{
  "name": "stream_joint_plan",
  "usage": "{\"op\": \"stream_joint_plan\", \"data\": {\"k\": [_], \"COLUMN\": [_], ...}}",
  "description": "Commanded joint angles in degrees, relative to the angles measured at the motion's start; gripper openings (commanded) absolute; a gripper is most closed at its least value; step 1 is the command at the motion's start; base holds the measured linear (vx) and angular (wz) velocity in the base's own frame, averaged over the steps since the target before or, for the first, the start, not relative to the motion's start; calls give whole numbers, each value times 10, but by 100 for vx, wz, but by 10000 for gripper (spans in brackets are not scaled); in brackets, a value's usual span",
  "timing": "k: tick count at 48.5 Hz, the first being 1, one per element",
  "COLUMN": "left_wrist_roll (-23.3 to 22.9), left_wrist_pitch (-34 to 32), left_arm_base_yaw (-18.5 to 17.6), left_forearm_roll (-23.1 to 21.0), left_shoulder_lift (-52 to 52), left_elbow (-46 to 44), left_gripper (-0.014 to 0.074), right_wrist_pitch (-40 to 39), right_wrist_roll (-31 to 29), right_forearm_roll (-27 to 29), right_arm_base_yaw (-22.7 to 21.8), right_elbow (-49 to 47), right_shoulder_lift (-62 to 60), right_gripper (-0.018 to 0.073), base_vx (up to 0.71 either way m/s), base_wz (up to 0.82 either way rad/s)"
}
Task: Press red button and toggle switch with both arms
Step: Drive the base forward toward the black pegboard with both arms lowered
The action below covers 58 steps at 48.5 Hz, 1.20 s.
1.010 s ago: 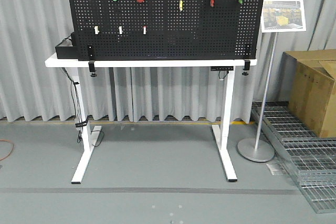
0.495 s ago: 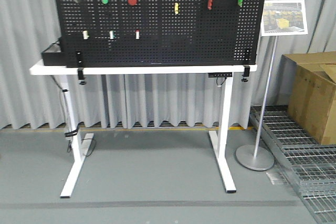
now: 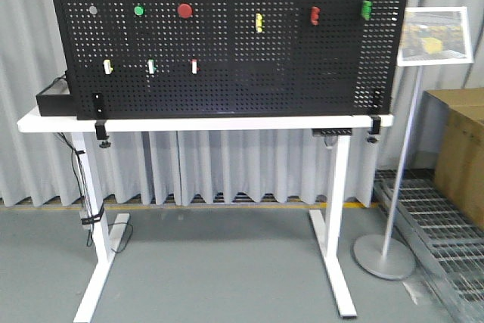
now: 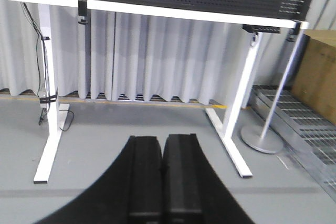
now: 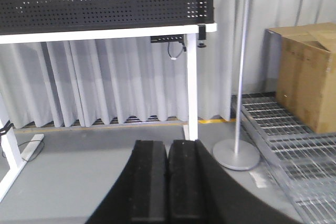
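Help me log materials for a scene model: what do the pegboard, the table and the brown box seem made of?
Pegboard: probably matte black sheet metal or hardboard, judging by the regular grid of holes.
Table: likely a white-painted metal frame, smooth with squared legs; the top's material is unclear.
Box: cardboard, dull brown with folded flaps.

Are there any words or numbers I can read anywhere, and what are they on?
None can be read.
Sign on the stand: shows a picture; any writing is too blurred.
Black pegboard: no labels visible on it.
Cardboard box: no print visible.
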Motion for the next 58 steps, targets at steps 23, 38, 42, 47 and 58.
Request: {"op": "stream_joint_plan", "data": {"k": [23, 38, 42, 47, 58], "left_wrist_roll": [-5, -5, -5, -5, -5], "left_wrist_pitch": [-50, -50, -50, -50, -50], "left_arm_base_yaw": [0, 0, 0, 0, 0], "left_forearm_roll": [-6, -6, -6, -6, -6], "left_shoulder_lift": [-9, -9, -9, -9, -9], "left_elbow": [19, 19, 19, 19, 19], "left_gripper": [2, 2, 2, 2, 2], "right_wrist_pitch": [-47, -47, -47, -47, -47], "right_wrist_roll": [-5, -5, -5, -5, -5], "right_forearm_roll": [-5, -5, -5, -5, -5], "right_arm_base_yaw": [-4, -4, -4, -4, -4], "right_elbow": [6, 6, 6, 6, 6], "right_shoulder_lift": [-9, -9, -9, -9, -9], "right_gripper": [-3, -3, -3, -3, -3], "base_vx": [44, 41, 38, 38, 37], "base_wz": [12, 4, 0, -1, -2]}}
